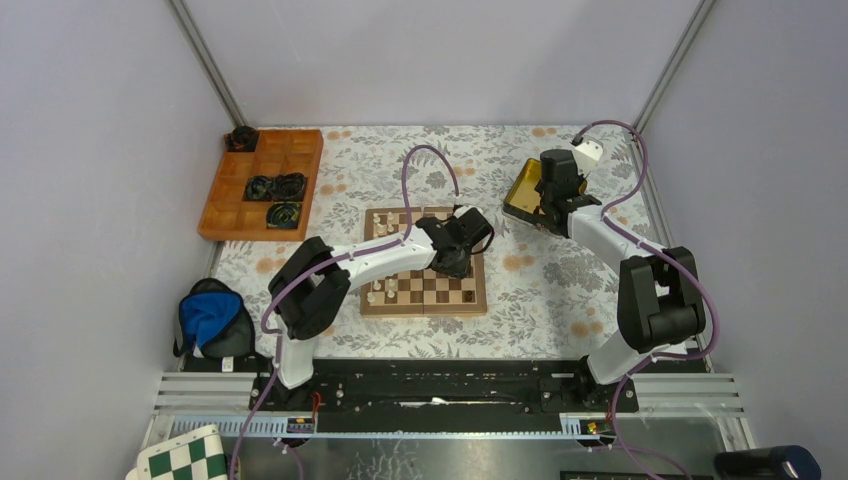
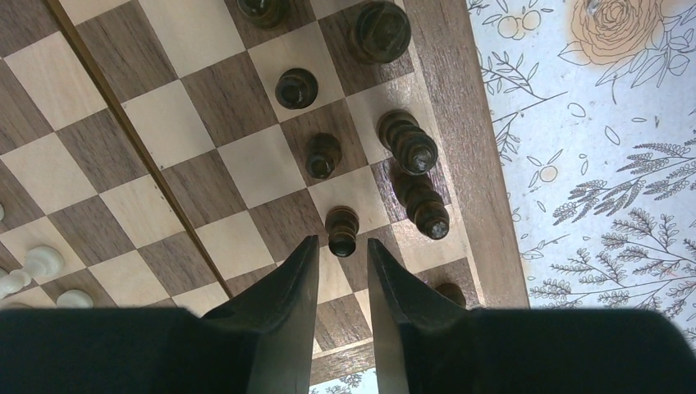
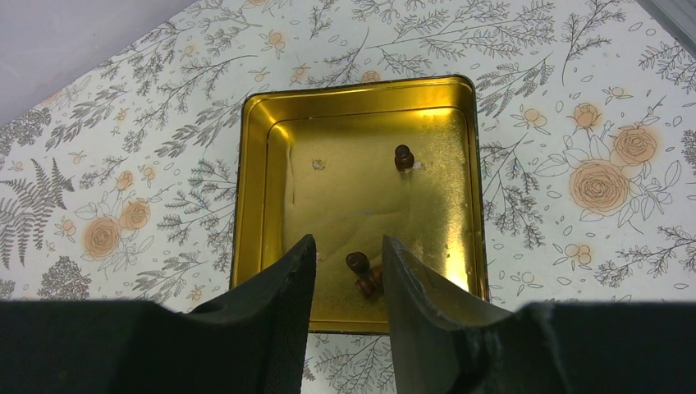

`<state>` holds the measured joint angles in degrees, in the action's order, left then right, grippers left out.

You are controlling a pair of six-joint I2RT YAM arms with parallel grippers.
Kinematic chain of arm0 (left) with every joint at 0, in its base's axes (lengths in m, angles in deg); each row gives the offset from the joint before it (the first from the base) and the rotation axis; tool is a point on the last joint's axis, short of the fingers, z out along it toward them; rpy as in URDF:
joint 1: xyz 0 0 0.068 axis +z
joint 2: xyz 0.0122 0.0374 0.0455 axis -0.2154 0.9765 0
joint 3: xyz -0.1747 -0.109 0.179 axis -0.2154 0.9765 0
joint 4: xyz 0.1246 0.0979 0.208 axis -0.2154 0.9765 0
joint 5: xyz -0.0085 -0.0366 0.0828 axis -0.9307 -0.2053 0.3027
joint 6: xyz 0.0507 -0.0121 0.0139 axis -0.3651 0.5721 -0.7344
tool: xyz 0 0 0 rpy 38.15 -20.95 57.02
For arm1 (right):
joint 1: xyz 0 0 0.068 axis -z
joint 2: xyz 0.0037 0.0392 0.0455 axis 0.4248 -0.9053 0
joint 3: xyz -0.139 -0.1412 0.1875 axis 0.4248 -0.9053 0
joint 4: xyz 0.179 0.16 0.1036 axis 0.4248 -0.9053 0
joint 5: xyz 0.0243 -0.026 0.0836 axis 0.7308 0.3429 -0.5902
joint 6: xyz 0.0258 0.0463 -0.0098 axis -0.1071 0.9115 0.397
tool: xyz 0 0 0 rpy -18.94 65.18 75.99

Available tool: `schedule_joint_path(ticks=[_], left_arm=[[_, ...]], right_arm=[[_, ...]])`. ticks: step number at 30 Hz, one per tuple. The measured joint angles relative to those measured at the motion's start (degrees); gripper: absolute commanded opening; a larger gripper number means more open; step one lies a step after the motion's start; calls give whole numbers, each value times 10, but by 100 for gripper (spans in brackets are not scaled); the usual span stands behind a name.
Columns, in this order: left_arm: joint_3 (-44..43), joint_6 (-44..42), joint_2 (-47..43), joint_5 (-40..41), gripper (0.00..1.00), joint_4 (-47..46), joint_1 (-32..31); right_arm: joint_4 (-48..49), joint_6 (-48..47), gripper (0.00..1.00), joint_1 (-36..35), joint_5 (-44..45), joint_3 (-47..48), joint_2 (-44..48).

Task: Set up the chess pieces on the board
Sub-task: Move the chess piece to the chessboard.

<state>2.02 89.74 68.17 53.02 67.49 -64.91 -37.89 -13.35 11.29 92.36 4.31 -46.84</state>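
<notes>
Pawns (image 3: pixel 403 156) in tin (image 3: pixel 256 189); R-wrist only

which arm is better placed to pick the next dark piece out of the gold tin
Right: the right gripper hangs open over the gold tin, a dark piece right below it; the left gripper is over the board.

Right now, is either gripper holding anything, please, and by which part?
Nothing is held: left gripper open by a standing dark pawn, right gripper open above the tin.
</notes>
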Motion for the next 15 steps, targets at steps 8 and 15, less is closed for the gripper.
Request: schedule_joint_path(ticks=[8, 15], left_arm=[[-2, 5, -35, 8, 48, 14, 0], [-18, 17, -106, 20, 58, 28, 0]], right_arm=[[-5, 1, 48, 13, 0, 11, -16], [-41, 11, 58, 49, -16, 69, -79]])
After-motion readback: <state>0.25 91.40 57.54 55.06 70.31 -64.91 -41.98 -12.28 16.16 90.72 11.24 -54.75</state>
